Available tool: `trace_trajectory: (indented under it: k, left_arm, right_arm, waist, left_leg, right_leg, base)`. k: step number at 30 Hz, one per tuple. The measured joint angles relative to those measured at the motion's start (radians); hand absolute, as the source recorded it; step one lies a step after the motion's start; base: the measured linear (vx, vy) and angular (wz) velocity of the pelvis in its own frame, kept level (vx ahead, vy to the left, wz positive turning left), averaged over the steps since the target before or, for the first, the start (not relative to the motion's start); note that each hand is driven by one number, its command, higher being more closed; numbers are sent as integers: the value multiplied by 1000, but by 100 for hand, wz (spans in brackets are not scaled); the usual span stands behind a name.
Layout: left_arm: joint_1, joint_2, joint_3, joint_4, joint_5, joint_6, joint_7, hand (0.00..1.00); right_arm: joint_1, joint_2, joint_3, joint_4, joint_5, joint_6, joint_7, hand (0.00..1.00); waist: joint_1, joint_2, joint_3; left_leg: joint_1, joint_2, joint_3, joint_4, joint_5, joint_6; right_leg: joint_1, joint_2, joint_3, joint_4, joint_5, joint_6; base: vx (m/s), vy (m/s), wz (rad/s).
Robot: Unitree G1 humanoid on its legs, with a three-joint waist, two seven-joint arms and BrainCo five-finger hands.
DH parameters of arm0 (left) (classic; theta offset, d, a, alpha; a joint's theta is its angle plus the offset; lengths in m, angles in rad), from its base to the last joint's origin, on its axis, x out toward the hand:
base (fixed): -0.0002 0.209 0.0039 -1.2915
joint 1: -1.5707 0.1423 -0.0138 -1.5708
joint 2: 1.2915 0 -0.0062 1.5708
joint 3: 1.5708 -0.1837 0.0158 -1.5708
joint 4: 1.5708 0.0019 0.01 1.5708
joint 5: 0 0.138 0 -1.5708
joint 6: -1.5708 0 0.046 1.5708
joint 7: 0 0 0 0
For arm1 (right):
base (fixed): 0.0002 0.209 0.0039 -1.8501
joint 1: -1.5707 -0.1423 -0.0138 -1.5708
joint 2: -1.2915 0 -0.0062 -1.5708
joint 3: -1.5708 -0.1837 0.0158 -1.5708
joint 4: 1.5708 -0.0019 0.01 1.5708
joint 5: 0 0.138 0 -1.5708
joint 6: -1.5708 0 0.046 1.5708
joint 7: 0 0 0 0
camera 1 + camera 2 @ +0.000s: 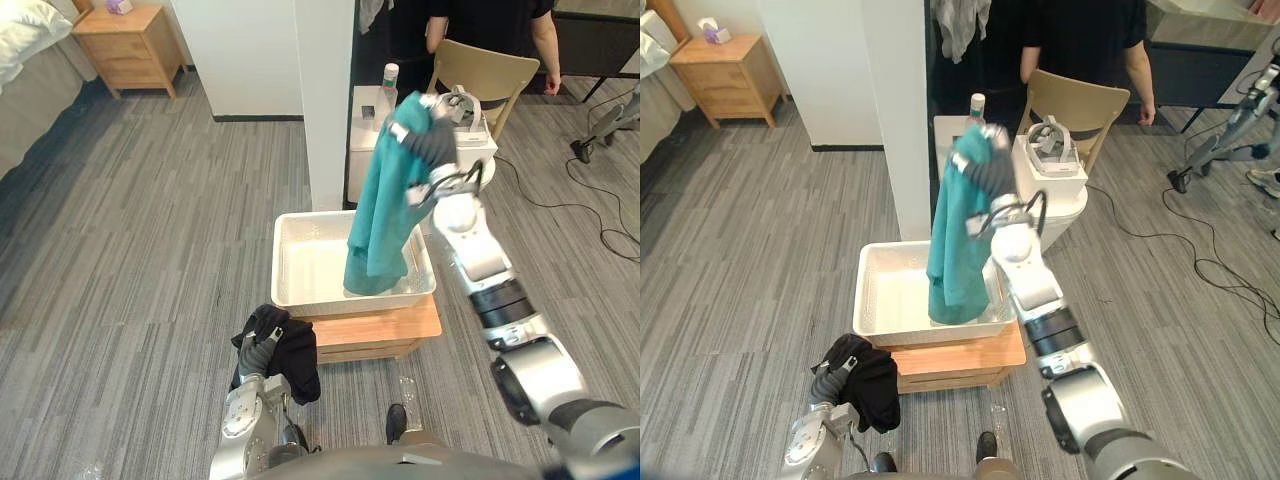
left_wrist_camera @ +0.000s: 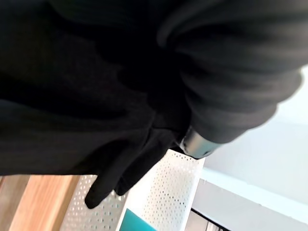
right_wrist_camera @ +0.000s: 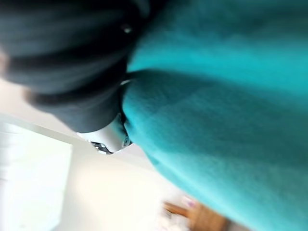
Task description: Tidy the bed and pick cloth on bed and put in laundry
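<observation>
Left eye view, laundry drop-off stage. Right hand (image 1: 434, 142) is raised high over the bin (image 1: 296, 292), fingers closed on the top of a teal cloth (image 1: 385, 205). The cloth hangs straight down in long soft folds, and its lower end rests inside the bin, toward the near side, right of centre. Left hand (image 1: 256, 352) sits low, near the bin's near-left corner and outside it, fingers curled into a bunched black cloth (image 1: 298, 362) that droops below the hand. In the left wrist view this cloth appears finely ribbed and matte, with the bin's perforated white wall past it.

Step judged in hand: depositing the teal cloth; the black cloth is not yet in. The next move likely calls for lowering or opening the right hand so that the cloth collapses into the bin rather than over its rim. The left hand would then need to rise above the rim.

Materials: both cloths look like limp knit, likely to crumple on release. The bin looks like rigid white plastic, shallow and rectangular with rounded corners. It stands on a low, flat wooden stand (image 1: 400, 322) on a grey striped floor (image 1: 150, 220). The bed (image 1: 25, 70) lies well apart, at far left.
</observation>
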Motion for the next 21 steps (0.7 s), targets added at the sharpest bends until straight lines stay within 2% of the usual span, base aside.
trace_trajectory:
  k: [2, 4, 5, 8, 9, 13, 21]
  left_arm:
    - [-6, 5, -2, -19, 3, 0, 0, 100]
    - [-12, 9, -2, -30, 10, -2, 0, 100]
    - [-34, 11, -1, -33, 10, -4, 0, 100]
    - [-46, 22, -2, -37, 10, -10, 0, 100]
    - [-48, 24, -2, -37, 10, -12, 0, 100]
    - [-68, 43, -3, -37, 10, -15, 0, 100]
    - [-101, 48, -5, -83, 10, -24, 0, 100]
  right_arm:
    - [1, 21, -2, 49, -22, 5, 1, 100]
    - [1, 24, -8, 85, -41, 10, 0, 100]
    - [0, 29, -22, 106, -43, 11, -3, 100]
    - [-1, 61, -80, 201, -82, 25, -11, 100]
    - [-2, 65, -91, 228, -81, 31, -13, 0]
    - [-9, 67, -160, 358, -81, 56, -20, 0]
    - [-80, 51, -195, 471, -81, 79, -18, 0]
  waist:
    - [5, 0, 23]
    - [28, 0, 41]
    - [44, 2, 76]
    - [51, 1, 114]
    - [52, 1, 120]
    - [76, 4, 165]
    - [80, 16, 187]
  left_leg:
    - [-19, -1, -16, 1, 9, 3]
    - [-36, 0, -21, 1, 15, 3]
    - [-55, 1, -25, 1, 24, 4]
    - [-89, 2, -44, 0, 34, 8]
    - [-96, 2, -49, 0, 35, 8]
    - [-109, 0, -51, 1, 43, 10]
    - [-126, 0, -72, 1, 44, 10]
  right_leg:
    - [-10, -1, -9, -1, 7, -6]
    - [-25, 0, -11, -1, 11, -10]
    - [-40, 0, -14, -2, 18, -13]
    - [-62, -1, -32, -2, 24, -16]
    - [-67, -1, -37, -2, 24, -16]
    - [-75, -2, -42, -4, 28, -18]
    - [-75, -1, -61, -14, 29, -19]
  base:
    - [-68, -40, 18]
    - [-75, -38, 9]
    - [-80, -39, 6]
    - [-76, -37, 22]
    - [-13, -13, 12]
    - [2, -4, 4]
    - [29, -9, 7]
